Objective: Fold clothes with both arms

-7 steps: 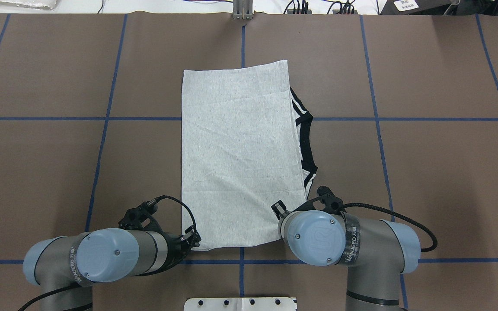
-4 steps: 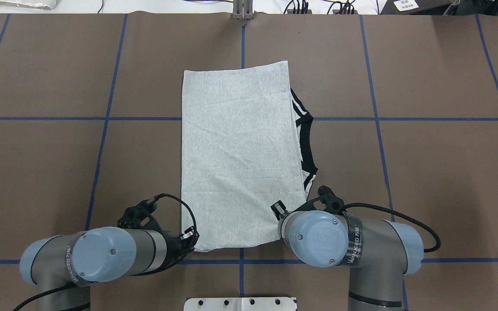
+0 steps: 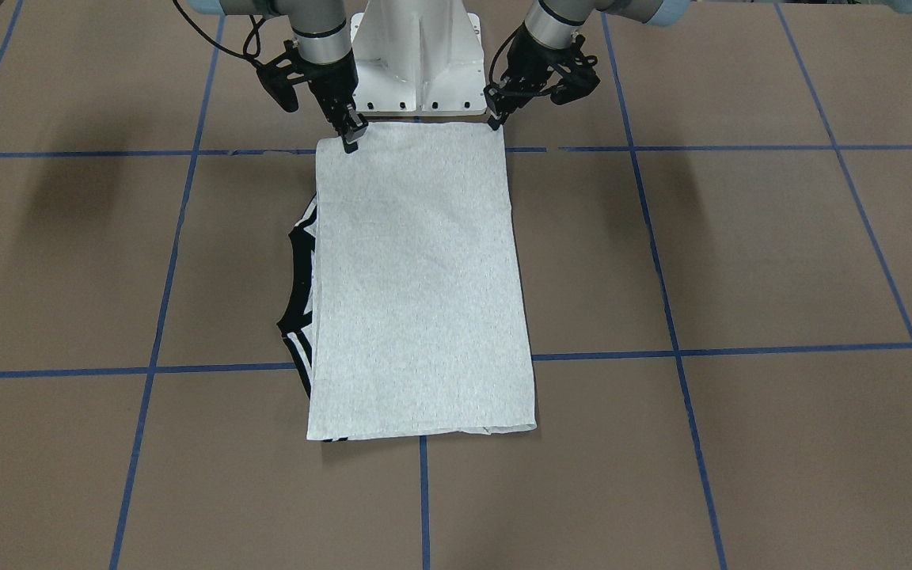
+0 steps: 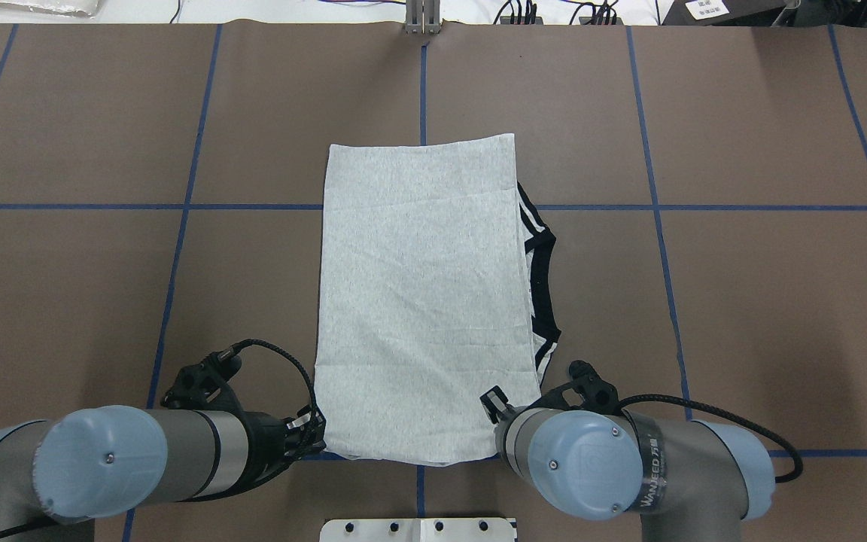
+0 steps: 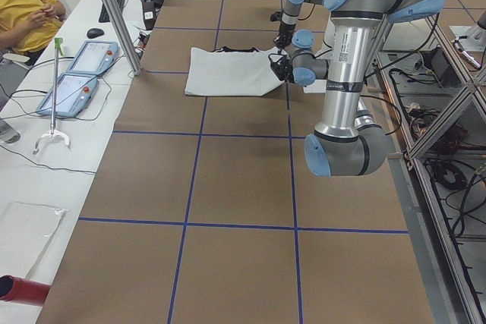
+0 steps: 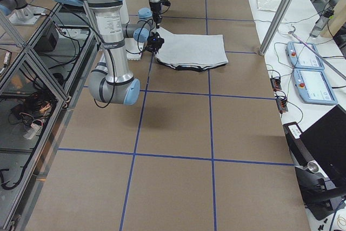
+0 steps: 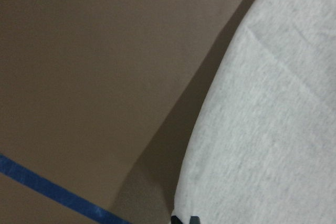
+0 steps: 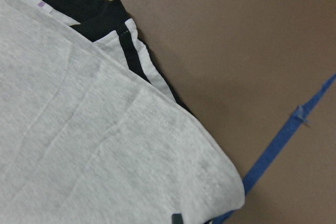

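**Both end effectors pinched on the T-shirt corners nearest the pedestal**

The grey T-shirt (image 4: 422, 301) lies on the brown bench (image 4: 742, 301), straight in front of the white pedestal (image 4: 418, 529). It is folded to a long rectangle with the plain side up. One short edge reaches almost to the pedestal's foot, and the opposite short edge is far from it. Along the long edge on the right arm's side, the black collar (image 4: 551, 278) and the striped trim (image 4: 533, 226) stick out from under the top layer.

The left end effector (image 4: 316, 430) is at the T-shirt corner nearest the pedestal on the left arm's side. Its fingers are together on the cloth edge, and the front-facing view shows no gap between them. The left wrist camera shows two dark fingertips (image 7: 184, 219) at the grey hem. There is a shadow under this hem, so the edge is a little raised from the bench there.

The right end effector (image 4: 491, 399) is at the other pedestal-side corner. Its fingers are also closed, clamped on the corner of the top layer. In the right wrist camera a dark fingertip (image 8: 177, 217) sits at the cloth. In that view the grey corner ends just beside a blue tape line (image 8: 283, 145), and the striped trim shows below the top layer.

Both wrists point steeply down to the bench, each just beside the pedestal's front.
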Action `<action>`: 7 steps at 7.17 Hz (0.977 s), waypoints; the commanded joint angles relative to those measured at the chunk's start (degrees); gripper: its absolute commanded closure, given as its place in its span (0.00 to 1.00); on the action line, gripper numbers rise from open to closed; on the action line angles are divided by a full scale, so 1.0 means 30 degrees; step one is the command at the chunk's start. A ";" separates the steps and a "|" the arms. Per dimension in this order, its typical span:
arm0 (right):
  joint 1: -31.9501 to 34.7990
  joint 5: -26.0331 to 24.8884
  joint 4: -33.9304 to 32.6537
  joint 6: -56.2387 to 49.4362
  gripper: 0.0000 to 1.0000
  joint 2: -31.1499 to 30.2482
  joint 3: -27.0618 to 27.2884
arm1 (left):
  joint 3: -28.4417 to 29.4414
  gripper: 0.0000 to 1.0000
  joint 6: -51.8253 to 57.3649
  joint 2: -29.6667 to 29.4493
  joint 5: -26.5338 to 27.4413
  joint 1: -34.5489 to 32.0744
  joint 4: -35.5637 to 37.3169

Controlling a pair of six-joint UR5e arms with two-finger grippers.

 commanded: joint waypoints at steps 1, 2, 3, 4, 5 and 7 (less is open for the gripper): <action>-0.0696 0.0027 -0.0005 0.0660 1.00 -0.0306 0.1398 | -0.1597 1.00 -0.0928 0.0091 0.0003 0.1021 0.0145; -0.1105 0.0028 -0.1136 0.0926 1.00 -0.0306 0.2272 | -0.2332 1.00 -0.1366 0.0091 0.0032 0.1373 0.0756; -0.1399 0.0028 -0.2713 0.1103 1.00 -0.0306 0.3615 | -0.3064 1.00 -0.1777 0.0062 0.0033 0.1725 0.1313; -0.1576 0.0028 -0.3280 0.1481 1.00 -0.0277 0.4237 | -0.3593 1.00 -0.1897 0.0091 0.0062 0.1815 0.1347; -0.1607 -0.0030 -0.3344 0.1514 1.00 -0.0248 0.4331 | -0.4266 1.00 -0.2304 0.0091 0.0091 0.1816 0.1377; 0.1013 0.0638 -0.3402 0.1166 1.00 0.0219 0.4478 | -0.4539 1.00 -0.2018 -0.0083 0.0033 0.0624 0.1464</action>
